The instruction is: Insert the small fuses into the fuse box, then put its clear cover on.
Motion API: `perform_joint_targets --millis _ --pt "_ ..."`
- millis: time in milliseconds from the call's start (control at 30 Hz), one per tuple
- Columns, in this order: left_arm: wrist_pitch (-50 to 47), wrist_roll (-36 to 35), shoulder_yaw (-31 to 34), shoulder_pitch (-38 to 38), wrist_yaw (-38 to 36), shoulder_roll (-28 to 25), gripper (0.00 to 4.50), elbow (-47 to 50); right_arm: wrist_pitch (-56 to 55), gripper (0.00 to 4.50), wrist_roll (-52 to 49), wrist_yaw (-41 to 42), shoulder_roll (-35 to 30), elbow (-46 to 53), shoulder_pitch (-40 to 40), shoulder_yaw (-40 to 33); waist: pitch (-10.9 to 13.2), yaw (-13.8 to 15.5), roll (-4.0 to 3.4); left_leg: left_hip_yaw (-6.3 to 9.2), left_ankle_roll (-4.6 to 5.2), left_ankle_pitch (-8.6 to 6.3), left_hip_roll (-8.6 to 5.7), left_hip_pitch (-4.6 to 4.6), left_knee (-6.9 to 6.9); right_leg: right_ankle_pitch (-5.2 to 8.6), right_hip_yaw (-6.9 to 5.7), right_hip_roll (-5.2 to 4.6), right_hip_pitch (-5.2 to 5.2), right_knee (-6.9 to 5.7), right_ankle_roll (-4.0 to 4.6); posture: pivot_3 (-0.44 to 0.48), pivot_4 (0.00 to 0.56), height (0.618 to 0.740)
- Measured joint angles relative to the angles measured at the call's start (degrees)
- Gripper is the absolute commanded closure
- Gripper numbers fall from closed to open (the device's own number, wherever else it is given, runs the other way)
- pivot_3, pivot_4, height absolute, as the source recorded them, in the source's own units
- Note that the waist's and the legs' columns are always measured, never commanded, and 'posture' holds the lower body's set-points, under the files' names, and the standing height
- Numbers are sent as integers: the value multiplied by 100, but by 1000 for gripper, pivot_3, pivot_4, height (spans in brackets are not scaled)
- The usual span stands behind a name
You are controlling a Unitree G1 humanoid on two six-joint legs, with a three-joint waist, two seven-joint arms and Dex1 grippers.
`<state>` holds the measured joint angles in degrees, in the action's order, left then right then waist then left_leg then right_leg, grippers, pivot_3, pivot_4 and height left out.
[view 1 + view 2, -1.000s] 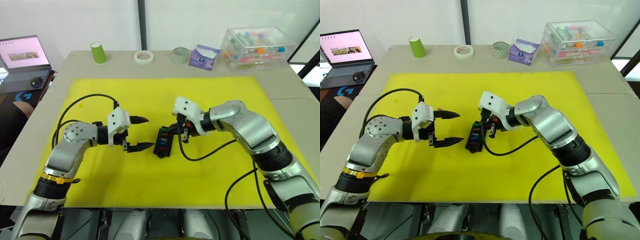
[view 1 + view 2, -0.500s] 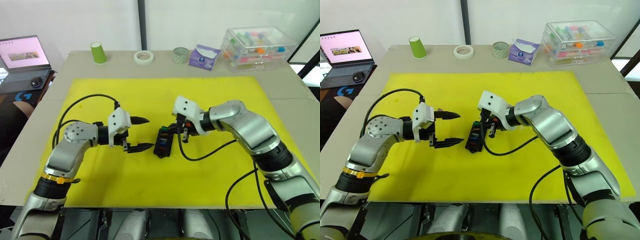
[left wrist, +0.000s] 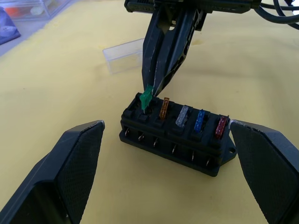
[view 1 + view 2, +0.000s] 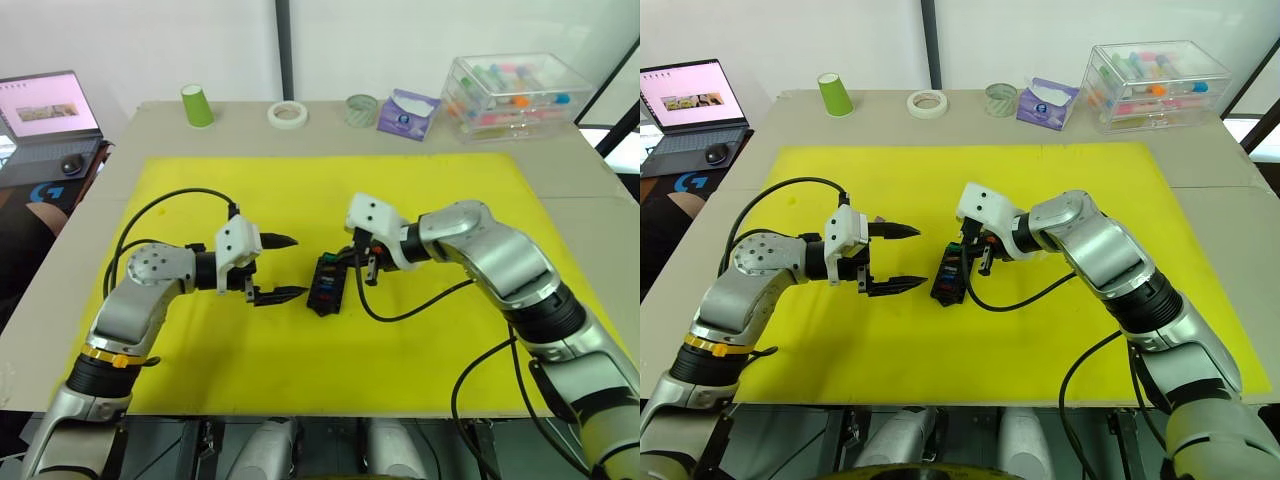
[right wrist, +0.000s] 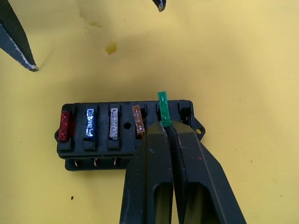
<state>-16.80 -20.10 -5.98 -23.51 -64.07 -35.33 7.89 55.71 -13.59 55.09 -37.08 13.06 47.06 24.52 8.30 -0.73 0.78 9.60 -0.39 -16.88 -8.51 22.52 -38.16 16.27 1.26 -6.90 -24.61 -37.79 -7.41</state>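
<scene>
Yellow matting (image 4: 440, 190) covers the table, and the fuse box (image 4: 325, 285) is seen at its middle, between the two arms. Four fuses are seated in one row of the box: a red fuse (image 5: 64, 126), a blue fuse (image 5: 90, 122), a grey fuse (image 5: 114, 123) and an orange-brown fuse (image 5: 138, 119). A green fuse (image 5: 163, 108) is pinched by its edge in the right gripper (image 5: 167, 127), whose fingers are closed on it; it is held upright with its blades entering the next slot, so that it can be pressed straight down. It stands higher than its neighbours and is judged not yet fully seated. One further slot beyond it appears unfilled.

The left gripper (image 4: 279, 267) is held just left of the box with its fingers spread wide and nothing between them; from its wrist view the fingers flank the box without touching it, a placing judged to leave it ready to steady the box. The clear cover (image 3: 123, 55) lies on the mat just beyond the box, kept close for the later closing step. At the far right corner a large clear storage case (image 4: 515, 92) is seen.
</scene>
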Motion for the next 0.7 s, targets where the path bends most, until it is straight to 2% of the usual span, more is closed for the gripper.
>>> perform_joint_targets --millis 700 --pt "1 23 0 1 -68 -43 14 0 157 4500 -136 -74 50 7 -124 -64 0 -1 0 0 0 0 0 0 1 0 0 0 0 0 0 0 150 740"
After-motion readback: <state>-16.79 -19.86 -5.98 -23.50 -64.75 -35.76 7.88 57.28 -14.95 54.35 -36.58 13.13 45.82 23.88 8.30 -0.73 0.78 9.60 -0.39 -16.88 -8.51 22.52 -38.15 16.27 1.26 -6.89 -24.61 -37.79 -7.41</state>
